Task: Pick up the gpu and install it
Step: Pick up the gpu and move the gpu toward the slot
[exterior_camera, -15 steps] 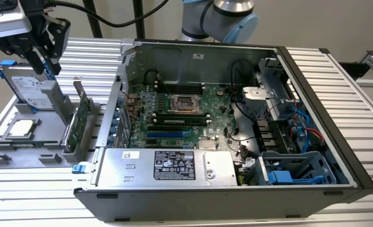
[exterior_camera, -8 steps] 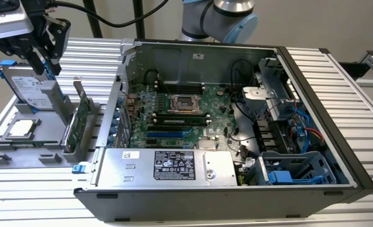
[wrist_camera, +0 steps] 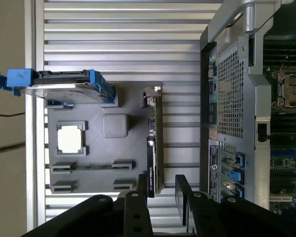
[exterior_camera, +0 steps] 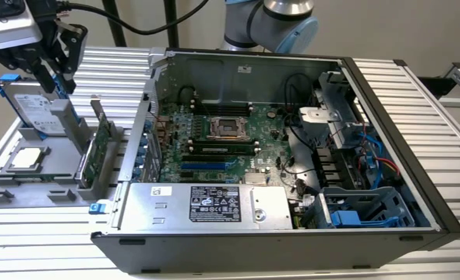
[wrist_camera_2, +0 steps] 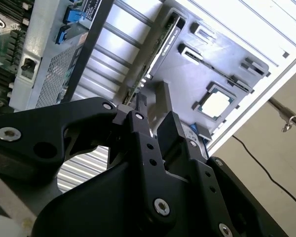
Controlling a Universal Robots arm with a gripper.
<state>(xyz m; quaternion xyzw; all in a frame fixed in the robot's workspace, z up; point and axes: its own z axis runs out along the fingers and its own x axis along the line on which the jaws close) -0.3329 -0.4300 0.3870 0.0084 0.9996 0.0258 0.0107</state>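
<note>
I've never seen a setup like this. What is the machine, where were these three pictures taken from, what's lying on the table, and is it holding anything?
This is one robot arm ending in a black two-fingered gripper. The exterior view comes from a camera standing off the arm. Both wrist views come from cameras riding on it, so the fingers show there. On the ribbed table lies an open computer case. Beside it, at the exterior view's left, a grey holder carries a hard drive in a blue frame, a square processor chip and the gpu, a thin card standing on edge. The gripper is open and holds nothing. It hangs above the holder, and in the first wrist view the gap between its fingers lines up with the gpu.
</note>
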